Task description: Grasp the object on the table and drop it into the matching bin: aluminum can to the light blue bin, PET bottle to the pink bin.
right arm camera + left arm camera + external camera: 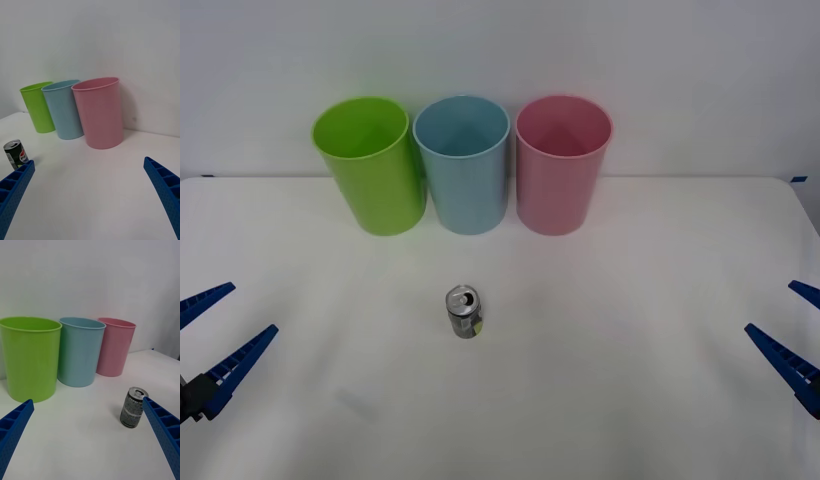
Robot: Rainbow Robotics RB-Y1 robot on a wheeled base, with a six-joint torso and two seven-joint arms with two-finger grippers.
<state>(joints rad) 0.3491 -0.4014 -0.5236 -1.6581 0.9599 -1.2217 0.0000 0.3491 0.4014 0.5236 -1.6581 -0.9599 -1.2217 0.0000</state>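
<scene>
Your front camera looks forward and down from above the arms onto the tabletop (pixel 630 300). Each wrist camera sits well above the surface, facing the back wall across its own open hand. All three share the green cup (pixel 370 165), blue bin (pixel 463 165), pink bin (pixel 562 165) and can (pixel 464 311).

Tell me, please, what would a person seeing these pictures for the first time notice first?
Three tall cups stand in a row at the far side of the white table: a green cup on the left, a light blue cup in the middle, a pink cup on the right. A small silver can stands upright alone in front of the light blue cup. The open left gripper and right gripper wait at the table's two sides.
</scene>
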